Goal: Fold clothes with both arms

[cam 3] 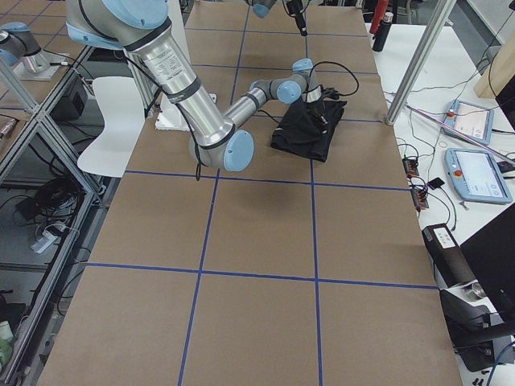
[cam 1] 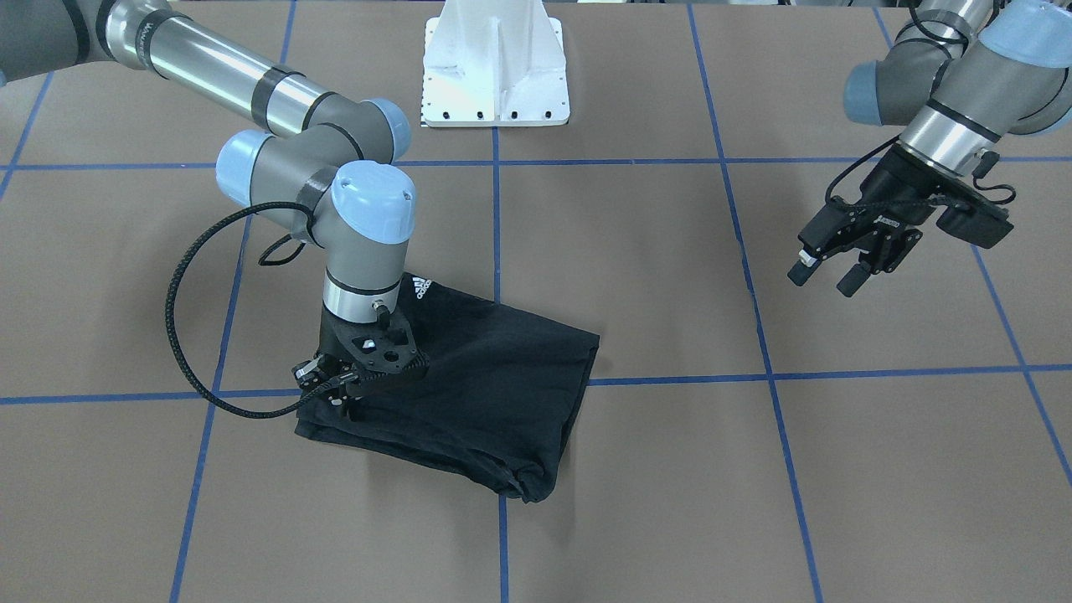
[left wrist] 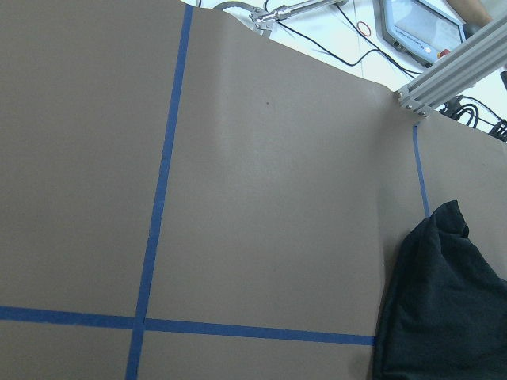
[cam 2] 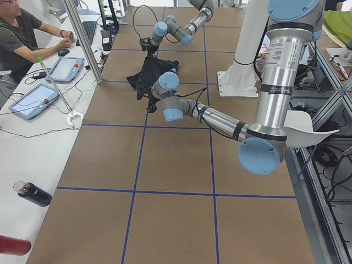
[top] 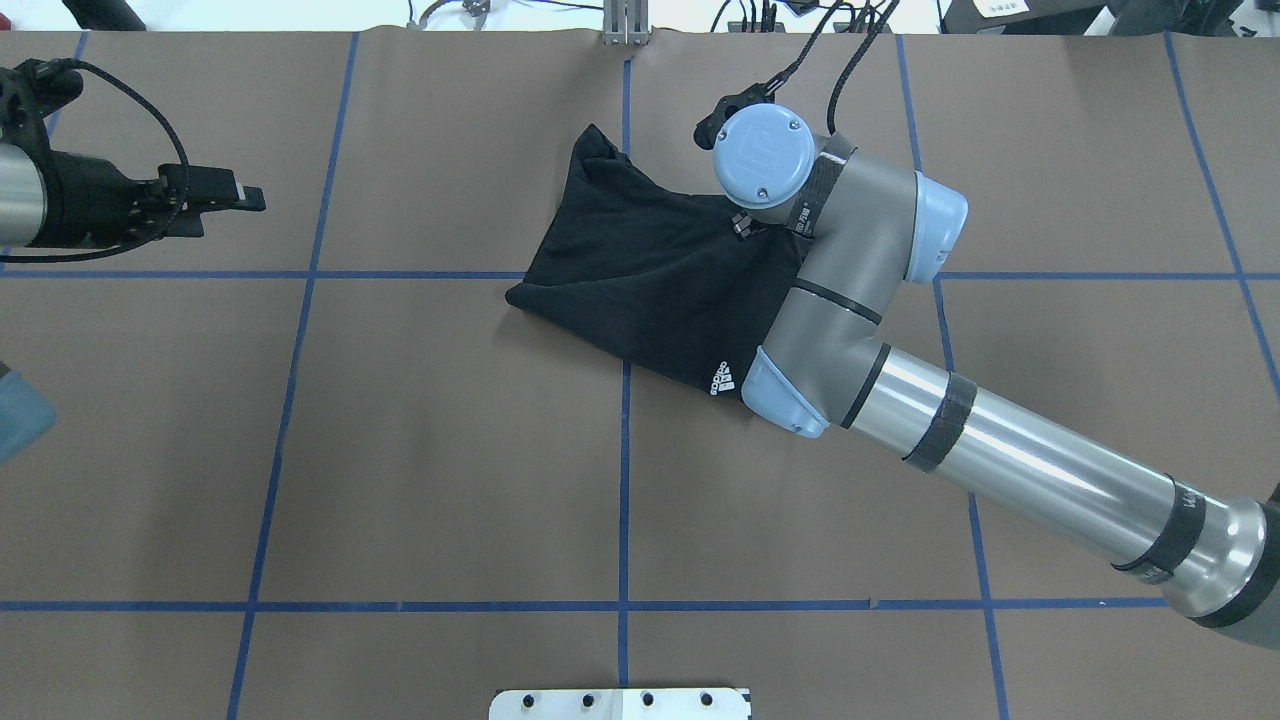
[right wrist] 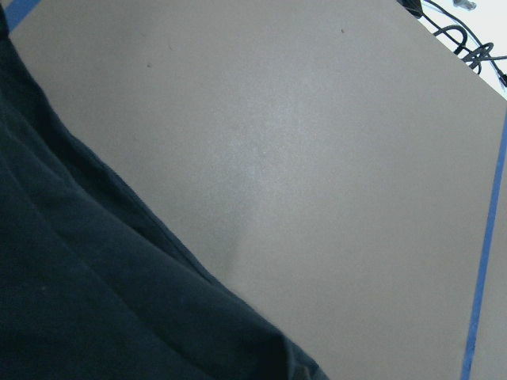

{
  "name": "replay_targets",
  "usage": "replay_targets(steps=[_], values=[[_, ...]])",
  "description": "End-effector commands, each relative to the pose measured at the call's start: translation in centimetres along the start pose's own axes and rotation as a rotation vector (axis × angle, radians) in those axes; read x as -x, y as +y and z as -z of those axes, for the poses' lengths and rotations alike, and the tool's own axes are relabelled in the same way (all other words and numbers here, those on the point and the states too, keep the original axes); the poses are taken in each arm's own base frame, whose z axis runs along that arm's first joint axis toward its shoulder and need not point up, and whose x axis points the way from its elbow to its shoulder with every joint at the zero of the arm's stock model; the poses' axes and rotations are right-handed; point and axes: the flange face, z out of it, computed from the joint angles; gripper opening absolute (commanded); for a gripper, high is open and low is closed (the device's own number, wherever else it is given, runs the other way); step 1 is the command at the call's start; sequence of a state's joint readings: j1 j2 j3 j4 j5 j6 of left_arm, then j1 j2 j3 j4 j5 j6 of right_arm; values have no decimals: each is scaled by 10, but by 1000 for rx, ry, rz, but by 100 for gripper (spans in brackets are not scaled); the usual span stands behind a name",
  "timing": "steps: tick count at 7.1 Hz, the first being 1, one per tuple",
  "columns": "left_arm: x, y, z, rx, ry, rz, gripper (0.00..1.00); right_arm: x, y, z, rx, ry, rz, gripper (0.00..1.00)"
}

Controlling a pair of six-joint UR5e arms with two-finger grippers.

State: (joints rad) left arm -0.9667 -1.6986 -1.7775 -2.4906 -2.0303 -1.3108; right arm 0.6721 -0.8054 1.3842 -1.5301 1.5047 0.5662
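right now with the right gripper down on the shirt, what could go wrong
The right gripper sits at one edge of the shirt while the left gripper hangs open far off. A pull from that side alone may drag the whole shirt rather than fold it. The cable loops low beside that edge and could snag the cloth.

White pedestal base (cam 1: 496, 79) on brown table (cam 1: 653, 260); seated person (cam 2: 21, 37), tablets (cam 2: 65, 69), black bottle (cam 2: 33, 193).
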Motion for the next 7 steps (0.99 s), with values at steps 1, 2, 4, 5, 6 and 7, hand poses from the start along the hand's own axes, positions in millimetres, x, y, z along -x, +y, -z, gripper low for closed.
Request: replay_targets(steps=[1,2,4,5,6,7], values=[[-1,1,1,5,3,-5,100,-19,-6,-1,-26,-44,-26,100],[0,1,4,5,5,-16,100,-57,-17,2,20,-116,-66,100],[17,-15,18,-11,-17,-121,100,-162,-23,7,114,-269,-195,100],[36,-35,29,-25,-79,-200,100,-228,-11,14,128,-302,-268,100],[53,-54,40,-31,-154,-255,100,-267,30,18,129,-328,-261,100],[70,-73,47,-39,-224,-292,100,-303,54,23,126,-317,-264,100]])
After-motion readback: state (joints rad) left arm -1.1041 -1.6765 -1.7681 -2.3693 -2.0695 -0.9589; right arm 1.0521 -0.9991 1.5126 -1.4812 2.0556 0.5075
